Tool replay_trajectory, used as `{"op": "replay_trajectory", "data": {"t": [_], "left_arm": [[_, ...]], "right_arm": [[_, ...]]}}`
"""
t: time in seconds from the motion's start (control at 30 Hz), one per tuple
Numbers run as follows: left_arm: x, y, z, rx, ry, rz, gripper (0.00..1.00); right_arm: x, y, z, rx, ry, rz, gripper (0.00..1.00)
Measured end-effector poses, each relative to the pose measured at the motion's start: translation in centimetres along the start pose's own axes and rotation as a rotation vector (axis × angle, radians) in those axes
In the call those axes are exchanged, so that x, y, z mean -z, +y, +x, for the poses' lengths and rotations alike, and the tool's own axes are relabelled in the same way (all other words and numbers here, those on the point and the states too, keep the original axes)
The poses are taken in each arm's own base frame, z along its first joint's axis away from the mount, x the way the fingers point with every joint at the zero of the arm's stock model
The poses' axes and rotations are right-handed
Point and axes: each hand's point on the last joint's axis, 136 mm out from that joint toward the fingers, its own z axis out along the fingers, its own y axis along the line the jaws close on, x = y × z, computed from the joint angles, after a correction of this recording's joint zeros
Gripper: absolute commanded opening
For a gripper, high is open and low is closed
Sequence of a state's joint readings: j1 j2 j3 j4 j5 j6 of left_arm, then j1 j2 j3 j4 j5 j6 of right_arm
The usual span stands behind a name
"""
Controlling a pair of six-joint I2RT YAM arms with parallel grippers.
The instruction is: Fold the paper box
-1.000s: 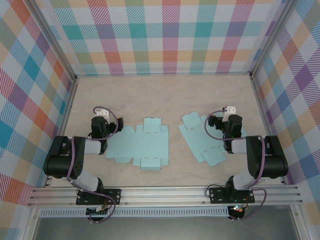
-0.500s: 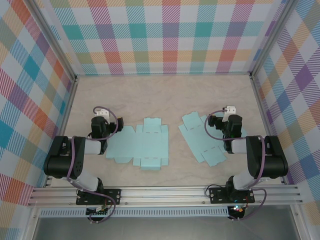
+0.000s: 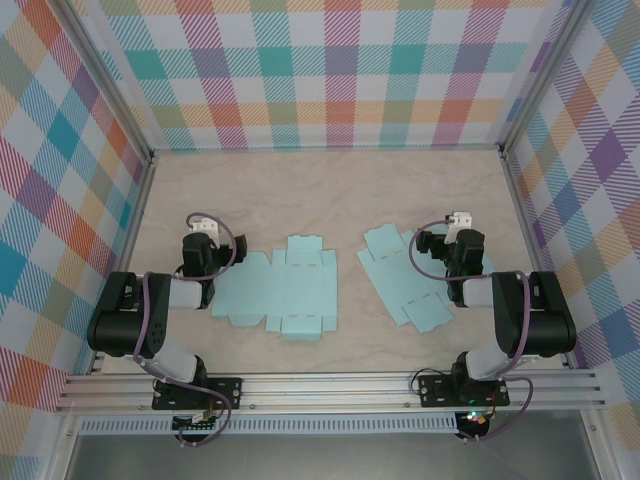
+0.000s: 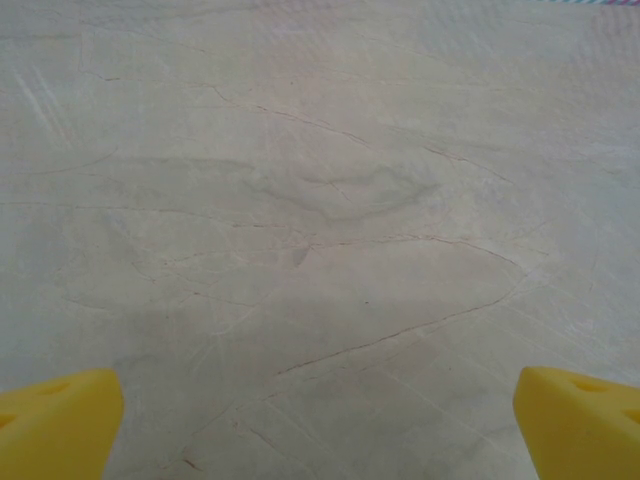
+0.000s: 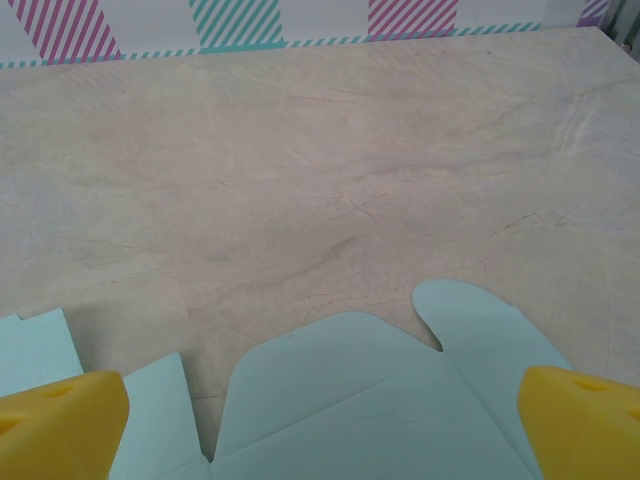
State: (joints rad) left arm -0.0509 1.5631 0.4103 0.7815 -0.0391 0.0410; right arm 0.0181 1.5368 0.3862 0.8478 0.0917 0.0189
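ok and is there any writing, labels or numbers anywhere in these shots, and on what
None can be read. The left paper box blank and the right paper box blank are plain light blue, the table is bare veined stone-look, and the walls carry only a coloured check pattern.

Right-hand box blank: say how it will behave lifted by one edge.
The right-hand blank looks thin and lies flat, so probably light and floppy. Its cut flaps likely bend first. On the smooth table it may slide.
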Motion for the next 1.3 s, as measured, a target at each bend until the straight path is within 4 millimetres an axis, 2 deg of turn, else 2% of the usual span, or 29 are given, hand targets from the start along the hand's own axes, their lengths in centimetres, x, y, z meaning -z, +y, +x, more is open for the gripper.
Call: {"op": "replay_trajectory", "data": {"t": [0.1,0.17,0.33,0.57,0.67,0.73,0.8,0.87,1.0,1.13,1.3], "left_arm": [[0.0,0.1,0.0,-0.001,0.017,-0.006,1.00],[0.4,0.2,-0.7,0.002,0.006,-0.015,1.00],[2.4,0.5,-4.0,0.016,-0.076,-0.037,1.00],[7.4,0.9,-9.3,0.069,-0.205,-0.059,1.00],[9.7,0.9,-10.8,0.119,-0.252,-0.050,1.00],[10.9,0.9,-11.5,0.153,-0.280,-0.042,1.00],[12.0,0.9,-11.9,0.193,-0.299,-0.035,1.00],[12.7,1.0,-11.9,0.235,-0.300,-0.029,1.00],[13.9,0.9,-11.6,0.312,-0.293,-0.014,1.00],[14.6,0.7,-11.3,0.369,-0.292,0.010,1.00],[14.7,0.6,-10.5,0.407,-0.264,0.020,1.00]], "right_arm": [[0.0,0.0,0.1,0.000,0.004,0.001,1.00],[0.0,0.0,0.2,-0.004,0.009,0.002,1.00],[0.9,-0.2,-1.2,-0.014,-0.015,0.014,1.00],[4.5,-1.3,-5.4,-0.168,-0.005,0.093,1.00],[6.5,-1.3,-6.9,-0.301,0.043,0.109,1.00],[7.7,-0.7,-7.0,-0.376,0.082,0.090,1.00],[8.8,0.2,-6.2,-0.446,0.139,0.058,1.00],[10.0,1.7,-4.5,-0.514,0.224,0.017,1.00],[12.6,5.9,-1.3,-0.584,0.364,-0.093,1.00],[14.9,10.2,1.7,-0.606,0.490,-0.196,1.00],[16.2,14.9,4.9,-0.582,0.642,-0.274,1.00]]}}
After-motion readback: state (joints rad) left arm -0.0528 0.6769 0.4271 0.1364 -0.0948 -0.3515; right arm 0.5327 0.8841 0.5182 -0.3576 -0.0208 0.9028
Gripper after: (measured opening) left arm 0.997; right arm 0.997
